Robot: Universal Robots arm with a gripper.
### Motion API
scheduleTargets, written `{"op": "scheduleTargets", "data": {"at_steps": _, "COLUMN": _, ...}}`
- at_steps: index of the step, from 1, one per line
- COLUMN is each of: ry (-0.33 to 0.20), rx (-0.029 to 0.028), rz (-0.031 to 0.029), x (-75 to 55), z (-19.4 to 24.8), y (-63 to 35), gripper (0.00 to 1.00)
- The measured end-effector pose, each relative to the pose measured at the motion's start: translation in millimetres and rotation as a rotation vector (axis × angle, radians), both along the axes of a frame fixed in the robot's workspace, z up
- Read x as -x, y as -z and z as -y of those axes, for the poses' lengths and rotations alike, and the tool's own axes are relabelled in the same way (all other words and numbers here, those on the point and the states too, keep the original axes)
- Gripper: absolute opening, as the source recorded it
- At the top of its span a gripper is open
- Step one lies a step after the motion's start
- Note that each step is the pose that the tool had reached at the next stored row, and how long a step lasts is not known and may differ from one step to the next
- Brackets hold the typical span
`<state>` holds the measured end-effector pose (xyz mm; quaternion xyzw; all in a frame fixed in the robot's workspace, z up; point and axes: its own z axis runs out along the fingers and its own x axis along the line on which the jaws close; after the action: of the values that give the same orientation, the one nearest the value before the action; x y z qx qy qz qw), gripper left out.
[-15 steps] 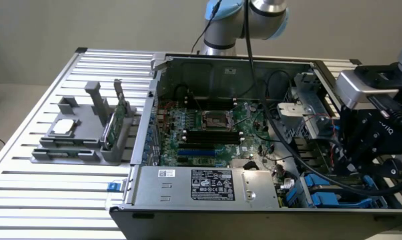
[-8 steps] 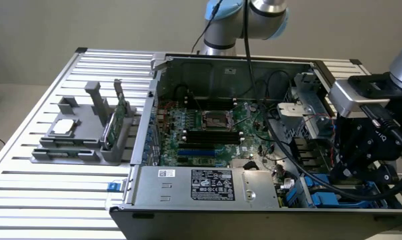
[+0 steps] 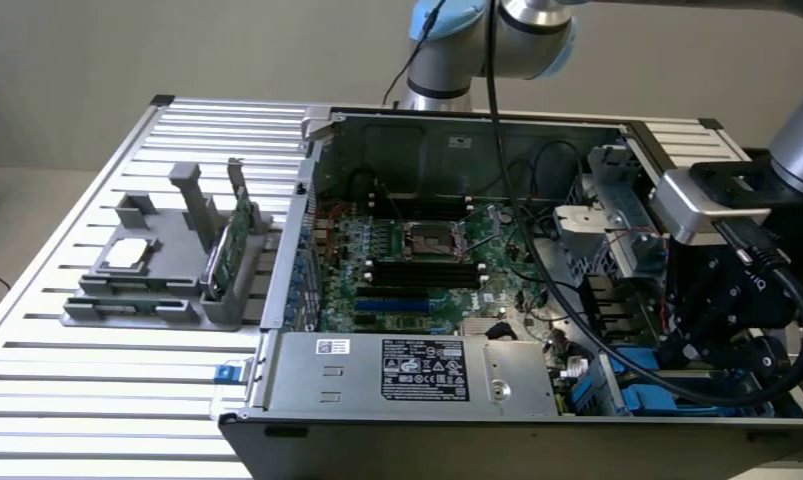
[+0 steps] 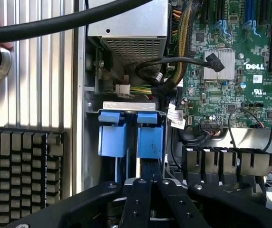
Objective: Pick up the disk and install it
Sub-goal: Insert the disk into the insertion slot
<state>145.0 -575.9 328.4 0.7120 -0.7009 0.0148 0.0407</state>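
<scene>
Worktop [image 3: 121, 400]: silver metal, long parallel slats with grooves between, running across the exterior view. We mark three things sitting directly on it. Open computer case [image 3: 441, 150], lid off, takes up the middle and the exterior view's right, and its near end stops short of the worktop's near edge. Grey fixture [image 3: 134, 212], blocky with upright posts, stands on the slats at the exterior view's left, just beside the case wall; we can't tell if they touch. Black keyboard lies flat on the slats beside the case's outer wall, seen from the wrist camera. Slats run on behind and in front of the fixture.
</scene>
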Motion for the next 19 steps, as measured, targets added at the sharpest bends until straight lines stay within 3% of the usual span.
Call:
{"op": "scheduleTargets", "data": {"at_steps": 5, "ry": 0.0, "rx": 0.0076, "rz": 0.0, "x": -0.6, "z": -0.3, "y": 1.9, "gripper": 0.11}}
{"op": "scheduleTargets", "data": {"at_steps": 8, "ry": 0.0, "rx": 0.0081, "rz": -0.0012, "x": -1.2, "z": -0.3, "y": 1.5, "gripper": 0.11}}
{"op": "scheduleTargets", "data": {"at_steps": 14, "ry": 0.0, "rx": 0.0084, "rz": -0.0057, "x": -1.2, "z": -0.3, "y": -21.2, "gripper": 0.11}}
{"op": "scheduleTargets", "data": {"at_steps": 19, "ry": 0.0, "rx": 0.0077, "rz": -0.0059, "x": -1.2, "z": -0.3, "y": -26.9, "gripper": 0.11}}
